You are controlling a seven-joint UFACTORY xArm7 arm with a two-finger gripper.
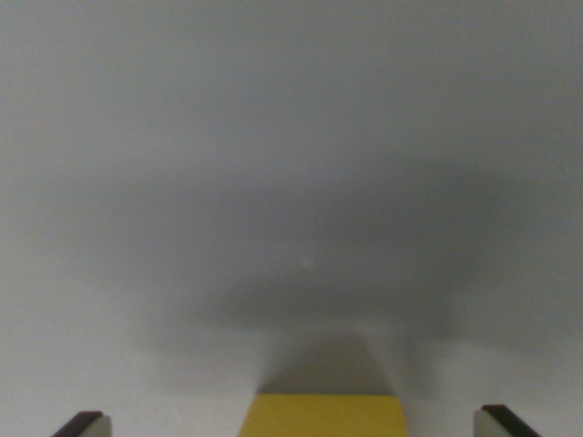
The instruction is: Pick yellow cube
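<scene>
Fingers [296, 423] show only as two dark tips at the bottom edge of the wrist view, one [84, 423] at the wrist view's left and one at the wrist view's right, each with a pale inner face and a darker outer side; they stand wide apart, with clear gaps between them and what lies between. Between them, at the bottom centre, sits the yellow cube [322, 415], touching neither tip. Only its upper face shows, a flat, matte, mustard-yellow patch with straight edges that narrows slightly toward its far side; the frame cuts off the near part, so the full shape and the side faces cannot be made out. Just beyond the cube lies a dark wedge of shadow, and farther up a broad, soft oval shadow spreads across the table [291, 109]. That table is a plain, smooth, pale grey surface without grain or pattern, save one tiny light speck [305, 262] near the middle. Everything is blurred, so fine texture is hard to judge.
</scene>
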